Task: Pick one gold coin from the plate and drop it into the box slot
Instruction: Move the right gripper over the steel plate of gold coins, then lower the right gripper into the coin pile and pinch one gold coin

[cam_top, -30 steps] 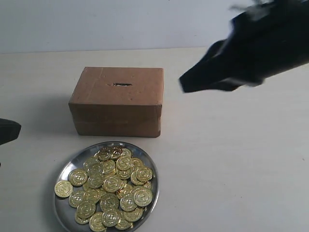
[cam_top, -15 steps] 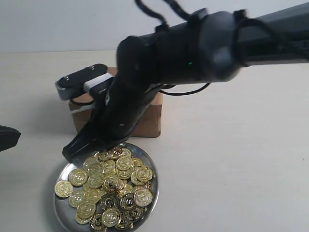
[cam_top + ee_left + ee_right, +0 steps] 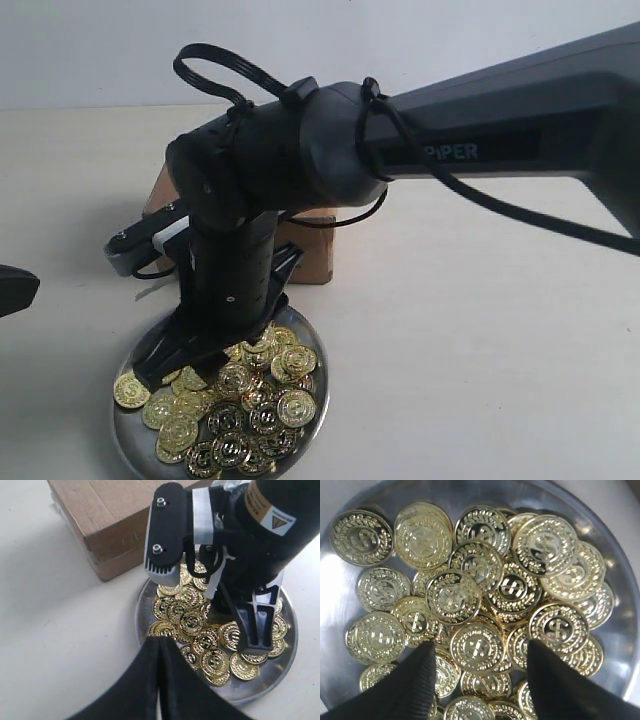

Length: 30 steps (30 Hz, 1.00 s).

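The shiny silver plate lies in front of the brown cardboard box and holds a heap of gold coins. My right gripper hangs open just over the heap. In the right wrist view its fingertips straddle one coin lying flat among the others, with nothing gripped between them. The right arm hides the slot. My left gripper stays shut and empty at the left edge, its tips well above the table. The box shows behind the plate.
The right arm's black forearm stretches in from the right, above the box. A small camera module sticks out from its wrist on the left. Pale table lies to the right of the plate.
The right arm has swung in from the upper right, passed over the box and come down, so its open gripper now hovers over the coins. The left gripper has not moved.
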Each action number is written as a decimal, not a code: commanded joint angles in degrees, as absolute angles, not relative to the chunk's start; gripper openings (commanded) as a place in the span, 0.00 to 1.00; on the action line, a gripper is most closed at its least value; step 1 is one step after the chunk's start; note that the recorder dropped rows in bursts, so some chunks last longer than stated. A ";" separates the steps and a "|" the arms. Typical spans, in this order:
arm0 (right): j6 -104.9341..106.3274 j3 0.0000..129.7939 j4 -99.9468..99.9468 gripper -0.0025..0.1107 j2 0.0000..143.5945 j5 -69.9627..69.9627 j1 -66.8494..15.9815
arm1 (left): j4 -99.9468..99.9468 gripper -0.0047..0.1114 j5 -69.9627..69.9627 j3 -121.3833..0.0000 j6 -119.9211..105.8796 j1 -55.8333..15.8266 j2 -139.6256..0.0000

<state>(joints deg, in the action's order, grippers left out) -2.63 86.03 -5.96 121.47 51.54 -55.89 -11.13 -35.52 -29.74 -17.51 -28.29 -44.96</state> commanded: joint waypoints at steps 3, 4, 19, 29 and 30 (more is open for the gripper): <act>-3.15 86.59 -5.89 0.50 123.54 52.08 -55.94 | -11.34 0.04 -35.67 -30.05 -17.97 -28.57 -44.58; -3.15 86.59 -6.60 0.50 123.89 52.08 -55.94 | -11.34 0.04 -35.67 -30.05 -17.97 -28.57 -44.58; -3.15 86.59 -9.18 0.44 125.98 50.68 -55.94 | -11.34 0.04 -35.68 -30.05 -18.21 -28.57 -44.58; -4.83 86.59 -5.92 0.43 125.98 50.79 -55.94 | -11.34 0.04 -35.68 -30.05 -18.21 -28.57 -44.58; -5.27 86.59 -5.48 0.43 125.98 50.79 -55.94 | -11.34 0.04 -35.68 -30.05 -18.21 -28.57 -44.58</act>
<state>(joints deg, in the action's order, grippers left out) -4.56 86.52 -7.44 125.40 51.05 -55.89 -11.13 -35.95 -29.74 -18.03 -28.29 -44.96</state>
